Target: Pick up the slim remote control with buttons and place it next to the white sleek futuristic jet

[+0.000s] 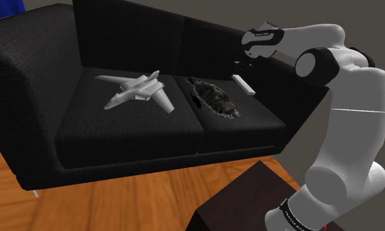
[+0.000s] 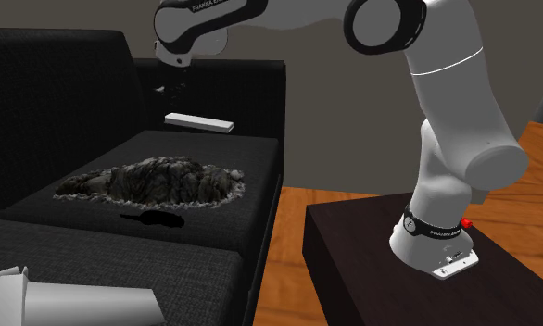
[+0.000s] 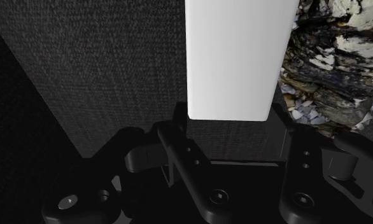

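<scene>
Black fabric sofa on a wooden floor (warm orange-brown), grey wall behind

Remote held in claw above sofa (jet on neighbouring cushion)

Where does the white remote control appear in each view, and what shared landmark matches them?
Shoulder view: white remote held above the sofa's right cushion, right of centre.
Second exterior view: remote above that cushion's back, in the claw.
Wrist view: remote's near end gripped in the claw.
Landmark: the mottled dark rock beside it.
</scene>
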